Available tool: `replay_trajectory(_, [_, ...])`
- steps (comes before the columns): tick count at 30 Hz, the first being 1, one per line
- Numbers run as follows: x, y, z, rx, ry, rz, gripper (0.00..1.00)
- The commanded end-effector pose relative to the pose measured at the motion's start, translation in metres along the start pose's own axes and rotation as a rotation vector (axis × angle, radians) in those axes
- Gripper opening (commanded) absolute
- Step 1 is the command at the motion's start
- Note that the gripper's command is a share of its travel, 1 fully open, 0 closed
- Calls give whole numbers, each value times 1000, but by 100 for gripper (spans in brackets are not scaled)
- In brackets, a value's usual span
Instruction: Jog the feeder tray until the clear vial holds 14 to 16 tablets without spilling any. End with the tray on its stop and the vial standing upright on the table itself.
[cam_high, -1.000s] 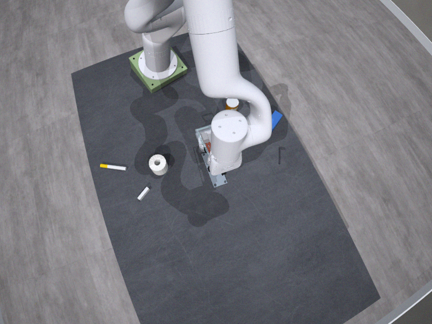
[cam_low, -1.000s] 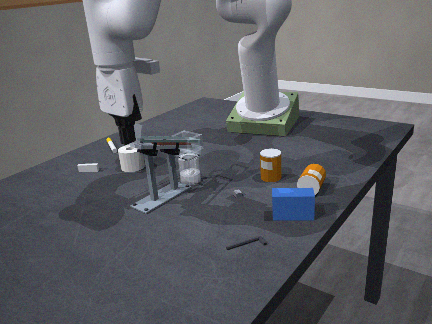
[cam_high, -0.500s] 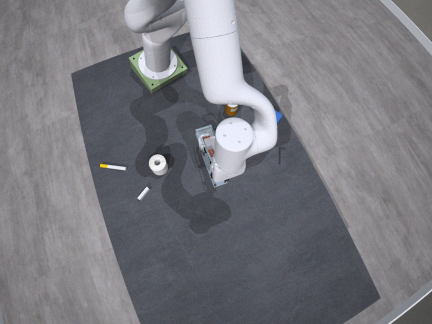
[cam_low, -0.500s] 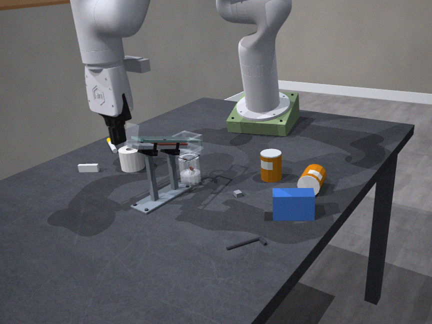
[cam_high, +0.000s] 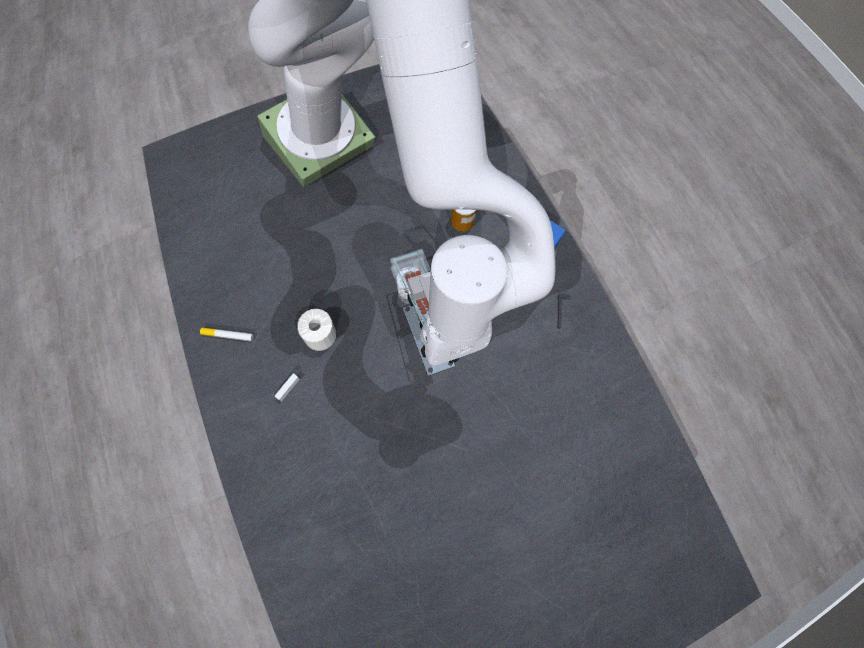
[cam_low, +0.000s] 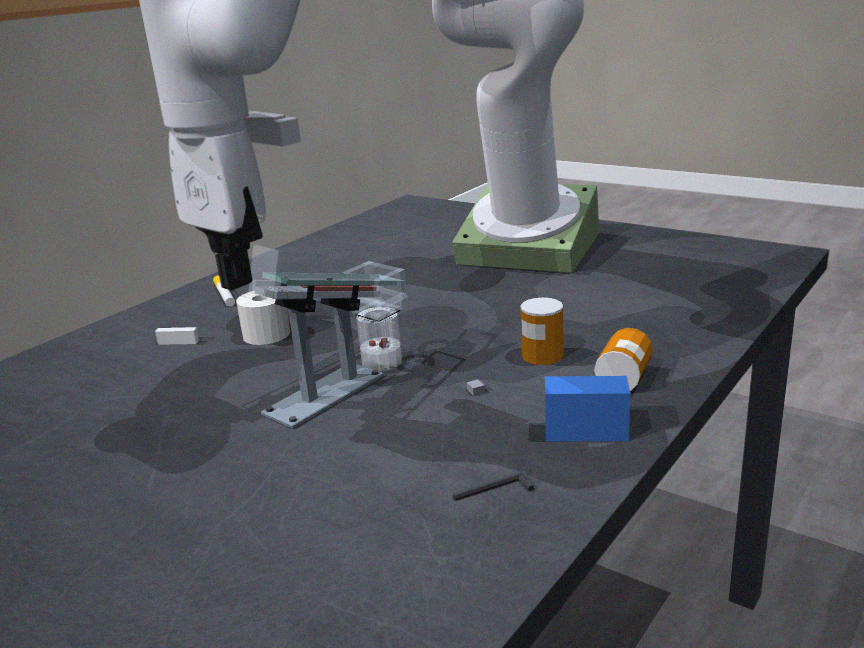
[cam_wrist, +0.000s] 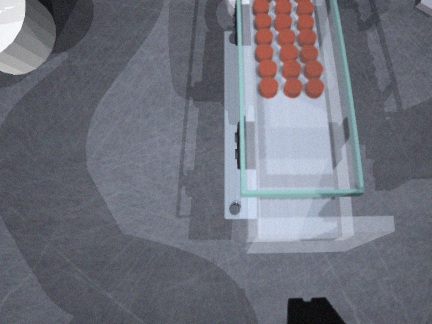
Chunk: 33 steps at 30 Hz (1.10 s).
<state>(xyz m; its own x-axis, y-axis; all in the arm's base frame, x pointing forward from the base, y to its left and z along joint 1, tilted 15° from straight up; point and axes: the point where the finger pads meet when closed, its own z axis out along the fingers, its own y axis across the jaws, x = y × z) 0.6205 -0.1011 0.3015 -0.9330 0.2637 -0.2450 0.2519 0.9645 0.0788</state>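
The glass feeder tray rests on a grey two-post stand. In the wrist view the tray holds rows of red tablets towards its far end. Its near end is bare. The clear vial stands upright under the tray's far end, with a few red tablets at its bottom. My gripper is shut on nothing, just off the tray's near end at tray height. Its dark fingertips show at the bottom of the wrist view.
A white roll, a white block and a yellow-tipped pen lie left of the stand. Two orange bottles, one upright and one on its side, a blue box, a small grey cube and a dark rod lie right.
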Motion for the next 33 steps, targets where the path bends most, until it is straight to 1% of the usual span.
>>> replay_trajectory(1, [-1,0,-1,0,-2,0,0])
replay_trajectory(14, [-1,0,-1,0,-2,0,0])
replay_trajectory(21, [4,0,1,0,-2,0,0])
replay_trajectory(30, [24,0,8,0,-2,0,0])
replay_trajectory(33, [27,0,9,0,-2,0,0])
